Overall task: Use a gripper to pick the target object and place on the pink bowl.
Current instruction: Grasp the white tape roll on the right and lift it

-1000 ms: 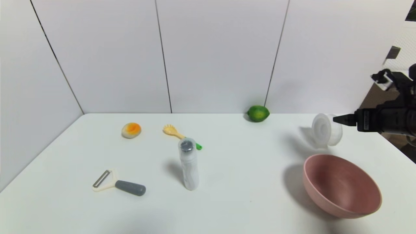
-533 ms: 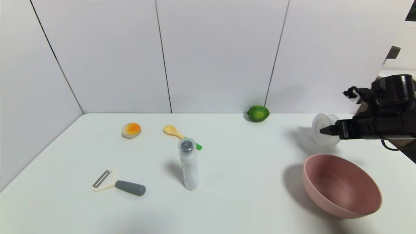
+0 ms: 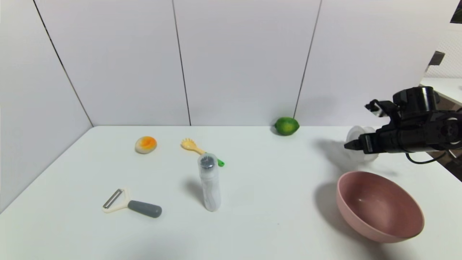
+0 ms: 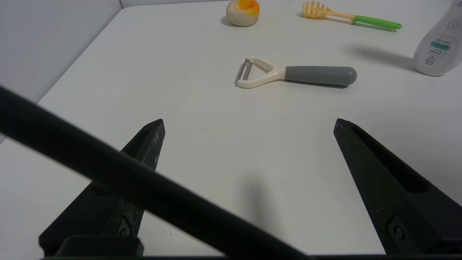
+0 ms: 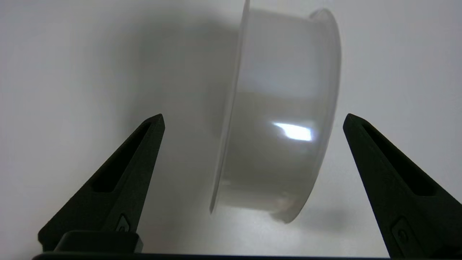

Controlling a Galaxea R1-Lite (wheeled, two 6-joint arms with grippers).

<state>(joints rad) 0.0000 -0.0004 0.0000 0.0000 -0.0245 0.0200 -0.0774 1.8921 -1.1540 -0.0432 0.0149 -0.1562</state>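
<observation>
Nearest the robot, the pink bowl [image 3: 379,206] is seen standing open and empty on the white table [image 3: 252,202]. Just beyond the bowl, toward the back wall, the target object [image 3: 355,153] is found: a squat translucent container tipped onto its side, its short axis lying roughly level and its wide rimmed lid facing away from the bowl's right side. The right gripper [image 3: 349,145] is held over it, angled forward and downward, with its dark fingers [image 5: 119,180] spread fully apart and nothing grasped; in the right wrist view the container [image 5: 278,119] is framed between the two tips, lid edge toward one finger and base toward the other. Whether the tips have reached its level cannot be told for certain. The left gripper [image 4: 249,121] is parked far left of the bowl, open and empty, so the right arm is judged much the nearer.
</observation>
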